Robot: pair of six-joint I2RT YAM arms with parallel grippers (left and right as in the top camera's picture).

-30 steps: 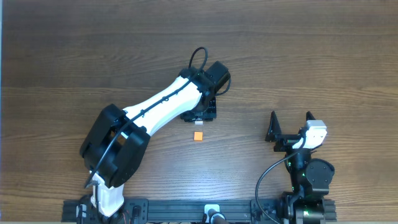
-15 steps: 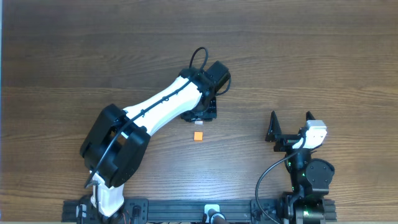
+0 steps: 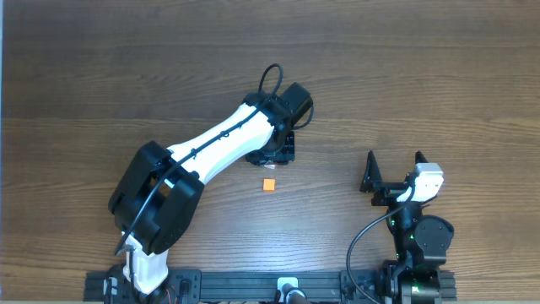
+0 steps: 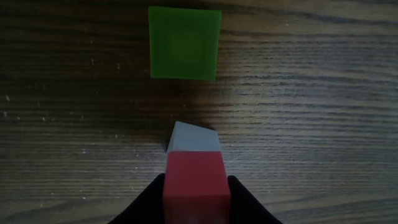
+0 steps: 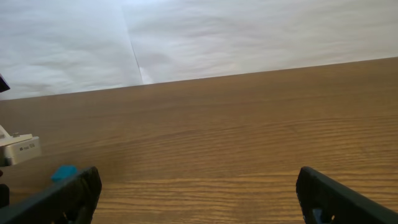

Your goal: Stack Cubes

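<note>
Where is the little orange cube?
In the top view the orange cube sits on the table near the middle, just on the base side of the left gripper and left of the right gripper.

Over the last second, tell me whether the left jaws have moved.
Yes. In the top view the left jaws hold the same spot just up the picture from the orange cube, but the gap has narrowed a little.

The brown wooden surface point(image 3: 439, 76) carries a green cube point(image 4: 185, 42) a little ahead of the left claw point(image 4: 196, 198), a grey cube point(image 4: 194, 138) just at its tips, and a small orange cube point(image 3: 268, 185) near it, toward the arm bases.
</note>
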